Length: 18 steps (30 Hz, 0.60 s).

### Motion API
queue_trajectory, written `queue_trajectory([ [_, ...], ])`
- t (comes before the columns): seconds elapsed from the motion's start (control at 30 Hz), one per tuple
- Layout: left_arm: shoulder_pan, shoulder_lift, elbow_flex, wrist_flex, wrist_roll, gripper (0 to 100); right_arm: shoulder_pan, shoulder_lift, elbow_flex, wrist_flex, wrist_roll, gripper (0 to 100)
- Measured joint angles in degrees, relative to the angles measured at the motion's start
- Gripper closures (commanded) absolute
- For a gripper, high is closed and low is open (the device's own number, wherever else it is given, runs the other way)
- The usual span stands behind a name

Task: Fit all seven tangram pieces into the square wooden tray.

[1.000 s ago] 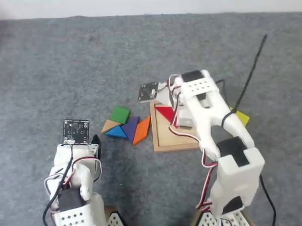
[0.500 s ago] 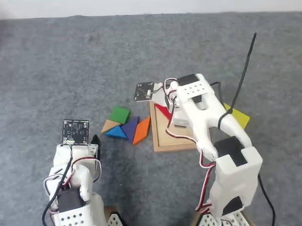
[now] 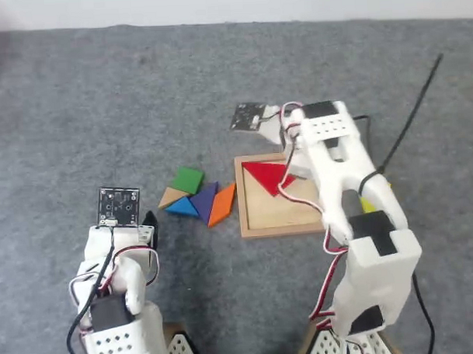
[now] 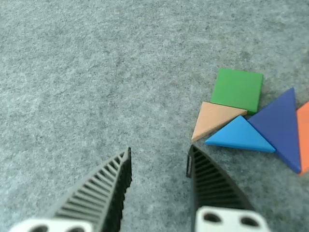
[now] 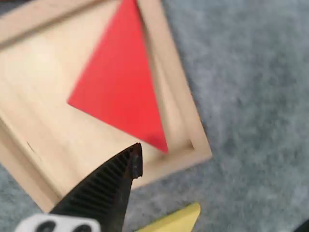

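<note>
Nearest the bases, the left gripper (image 4: 159,157) hangs low over the grey carpet (image 4: 72,58), its fingers parted a moderate way, with nothing between them and nothing touched. Just beyond lies a cluster of loose pieces: blue triangle (image 4: 240,137), tan triangle (image 4: 215,118), purple triangle (image 4: 280,128), orange parallelogram (image 3: 222,204) and, farthest, green square (image 4: 237,90). Just to their right sits the square wooden tray (image 3: 241,204), the red triangle (image 3: 266,176) flat inside against its far-left corner. The right gripper (image 5: 135,155) hovers over the tray by one corner of that triangle (apart or together, I cannot tell). A yellow piece (image 5: 178,220) lies on the carpet just outside the tray's right rim.
</note>
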Motion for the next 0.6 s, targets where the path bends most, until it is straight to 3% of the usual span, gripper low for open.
queue_trajectory([
  [0.17, 0.0, 0.0, 0.0, 0.0, 0.0, 82, -2.2, 0.0, 0.0, 6.0, -1.1, 47.5],
  [0.4, 0.0, 0.0, 0.0, 0.0, -0.2, 82, -13.0, -0.1, 0.0, 7.8, -10.7, 47.5],
  [0.6, 0.0, 0.0, 0.0, 0.0, -0.2, 82, -14.9, 2.7, -0.4, 5.4, -20.4, 47.5],
])
